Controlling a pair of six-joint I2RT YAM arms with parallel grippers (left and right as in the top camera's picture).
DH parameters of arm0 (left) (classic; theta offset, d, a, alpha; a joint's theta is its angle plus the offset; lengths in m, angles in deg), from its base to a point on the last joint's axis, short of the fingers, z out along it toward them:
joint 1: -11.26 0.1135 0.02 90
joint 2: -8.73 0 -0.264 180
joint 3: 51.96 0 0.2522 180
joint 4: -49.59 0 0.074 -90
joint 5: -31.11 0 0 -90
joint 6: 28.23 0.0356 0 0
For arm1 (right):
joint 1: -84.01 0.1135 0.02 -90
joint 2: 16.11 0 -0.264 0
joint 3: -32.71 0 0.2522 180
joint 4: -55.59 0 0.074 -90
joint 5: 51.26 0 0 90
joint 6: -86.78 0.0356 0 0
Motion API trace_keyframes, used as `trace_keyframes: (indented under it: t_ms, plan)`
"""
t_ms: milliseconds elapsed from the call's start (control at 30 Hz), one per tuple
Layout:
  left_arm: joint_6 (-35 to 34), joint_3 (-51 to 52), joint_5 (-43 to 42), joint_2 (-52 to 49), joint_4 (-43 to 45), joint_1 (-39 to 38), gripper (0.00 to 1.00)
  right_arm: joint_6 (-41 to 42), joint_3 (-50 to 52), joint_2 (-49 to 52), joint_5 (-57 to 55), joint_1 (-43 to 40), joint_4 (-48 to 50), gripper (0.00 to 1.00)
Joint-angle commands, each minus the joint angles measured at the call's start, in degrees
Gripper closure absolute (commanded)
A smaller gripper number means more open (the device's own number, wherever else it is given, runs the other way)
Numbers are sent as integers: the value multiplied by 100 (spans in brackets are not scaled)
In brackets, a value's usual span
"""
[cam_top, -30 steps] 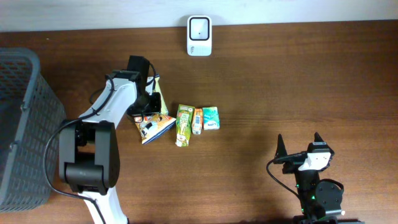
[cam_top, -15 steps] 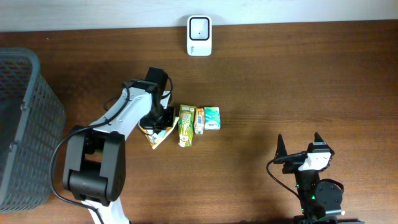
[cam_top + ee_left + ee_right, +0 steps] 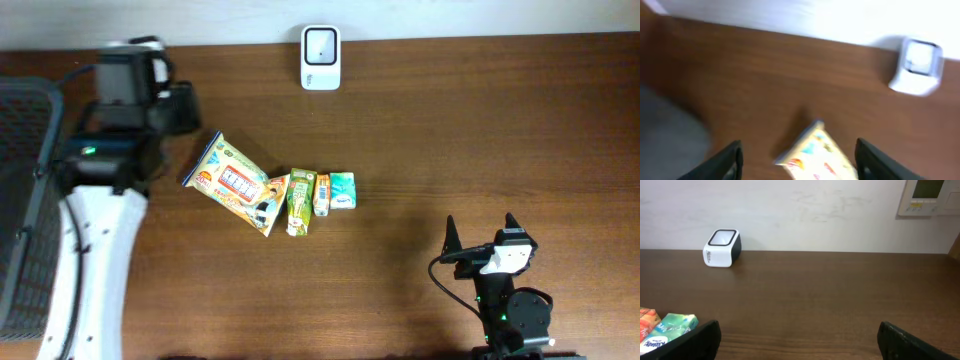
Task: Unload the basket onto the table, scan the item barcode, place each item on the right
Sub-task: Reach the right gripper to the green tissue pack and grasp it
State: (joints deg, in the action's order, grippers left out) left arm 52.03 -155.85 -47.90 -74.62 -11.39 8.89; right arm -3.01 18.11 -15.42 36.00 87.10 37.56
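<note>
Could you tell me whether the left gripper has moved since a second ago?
Yes: left gripper moved toward the grey mesh basket, off the colourful snack bag.

Table [image 3: 480, 130]: brown wood with visible grain, smooth, low sheen
Scanner [image 3: 320, 44]: smooth white plastic — dark glossy window on its face
Snack bag [image 3: 235, 183]: printed film, glossy, slightly crinkled
Green packet [image 3: 297, 200]: printed film, slightly crinkled
Orange packet [image 3: 319, 194]: printed film, crinkled
Tissue pack [image 3: 340, 189]: soft teal plastic wrap, faint shine
Basket [image 3: 25, 200]: grey mesh, matt — plastic or wire, cannot tell
Left arm shell [image 3: 95, 260]: white plastic, smooth
Wall [image 3: 805, 210]: white, matt, faintly scuffed
</note>
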Motion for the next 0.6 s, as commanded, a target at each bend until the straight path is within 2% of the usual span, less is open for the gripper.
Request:
trace_keyframes:
  t_ms: [0, 67, 167, 267, 300, 433, 500, 567]
  plan:
    - [33, -79, 229, 369, -35, 997, 3, 44, 42, -33, -52, -11, -20, 2]
    - [33, -79, 234, 389, -105, 1438, 1, 83, 42, -33, -4, -11, 17, 1]
    - [35, -79, 234, 387, -299, 1648, 1, 289, -66, -28, 1172, -13, 107, 1]
    - [35, -79, 234, 380, -319, 1648, 1, 369, -1014, 568, 1615, -13, -24, 1]
    - [35, -79, 234, 382, -319, 1648, 1, 369, -1928, 1447, 2041, -11, -555, 2]
    - [35, -79, 234, 382, -321, 1648, 1, 369, -4559, 3941, 2994, -11, -2789, 2]
    - [35, -79, 234, 382, -321, 1648, 1, 369, -5499, 5086, 3482, -11, -3552, 2]
    - [35, -79, 234, 382, -321, 1648, 1, 369, -5899, 6026, 4083, -11, -3620, 2]
